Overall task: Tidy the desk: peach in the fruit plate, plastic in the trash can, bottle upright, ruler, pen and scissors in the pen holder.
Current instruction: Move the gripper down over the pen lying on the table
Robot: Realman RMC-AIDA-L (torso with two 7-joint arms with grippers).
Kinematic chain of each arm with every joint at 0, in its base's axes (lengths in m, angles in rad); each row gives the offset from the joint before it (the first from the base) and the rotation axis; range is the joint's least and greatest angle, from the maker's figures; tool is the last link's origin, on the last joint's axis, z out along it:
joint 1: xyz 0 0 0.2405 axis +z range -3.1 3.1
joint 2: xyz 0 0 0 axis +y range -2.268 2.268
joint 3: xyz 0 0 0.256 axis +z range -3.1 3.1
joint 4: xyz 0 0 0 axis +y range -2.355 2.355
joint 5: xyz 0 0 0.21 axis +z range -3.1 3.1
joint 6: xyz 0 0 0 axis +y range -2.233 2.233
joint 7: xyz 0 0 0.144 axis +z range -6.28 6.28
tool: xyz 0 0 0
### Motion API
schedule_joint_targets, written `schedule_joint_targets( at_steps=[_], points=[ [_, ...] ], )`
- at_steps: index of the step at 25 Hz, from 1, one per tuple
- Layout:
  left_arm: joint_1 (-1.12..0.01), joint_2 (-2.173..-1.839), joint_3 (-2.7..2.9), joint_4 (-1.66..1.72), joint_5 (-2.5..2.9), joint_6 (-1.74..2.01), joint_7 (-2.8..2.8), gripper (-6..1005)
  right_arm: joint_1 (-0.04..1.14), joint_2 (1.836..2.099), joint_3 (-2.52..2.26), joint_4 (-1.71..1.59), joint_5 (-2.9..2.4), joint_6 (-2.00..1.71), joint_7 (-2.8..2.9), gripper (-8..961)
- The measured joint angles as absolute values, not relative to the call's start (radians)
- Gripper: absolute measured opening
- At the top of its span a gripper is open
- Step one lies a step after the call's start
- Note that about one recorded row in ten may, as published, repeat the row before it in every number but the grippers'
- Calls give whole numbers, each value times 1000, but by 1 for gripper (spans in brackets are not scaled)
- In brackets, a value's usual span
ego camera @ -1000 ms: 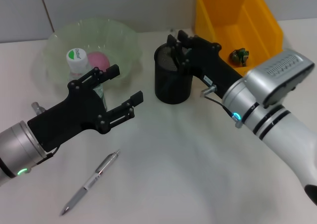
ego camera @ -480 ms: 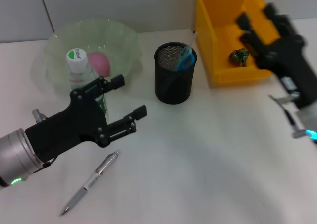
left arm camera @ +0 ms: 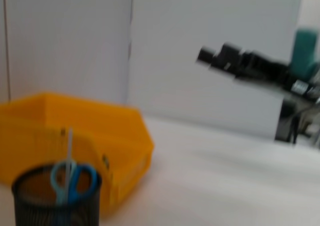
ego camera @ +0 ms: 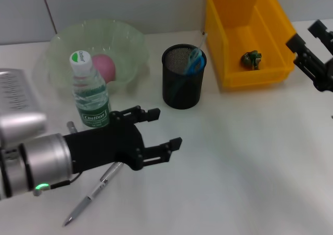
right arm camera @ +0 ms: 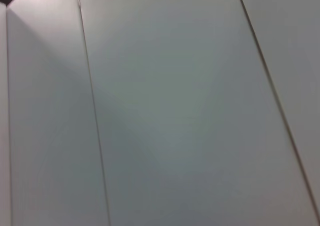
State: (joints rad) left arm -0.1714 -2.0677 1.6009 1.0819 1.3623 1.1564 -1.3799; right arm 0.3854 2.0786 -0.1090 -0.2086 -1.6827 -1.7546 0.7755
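Head view lays out the white worktop: the left end effector hangs low over it with its two black fingers spread wide and nothing between them, just beside the upright clear plastic water bottle with the green label and white cap. A silver ballpoint pen lies flat on the worktop, its upper end hidden under the left arm. Behind the bottle, the pale green translucent fruit plate holds a pink peach. The black mesh pen holder stands near the middle, blue-handled scissors inside it. A yellow plastic bin serving as the trash can contains a small crumpled dark-green piece of plastic.

Only this view shows the right end effector clearly — raised at the right edge past the bin, fingers apart, empty.

Left wrist view gives a side look at the pen holder, scissors and bin — none of its own fingers. Right wrist view shows only a grey panelled wall.
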Motion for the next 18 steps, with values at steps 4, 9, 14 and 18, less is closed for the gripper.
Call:
schedule_joint_targets(
  at_steps=[4,9,14,18],
  points=[
    [-84,-2066,1748,1398,1690,953,-1793,772,356,2076,-117,-271,-1712,-1741,782,759],
    [-86,-2070,1826,1577,2090,934,-2236,771,349,2072,-117,-313,-1780,-1735,790,759],
    [-155,-2070,1928,1712,2493,1055,-2678,771,345,2070,-118,-327,-1812,-1675,798,759],
    [-221,-2075,1941,1779,2604,1250,-2853,771,344,2069,-118,-328,-1813,-1655,799,759]
  ],
)
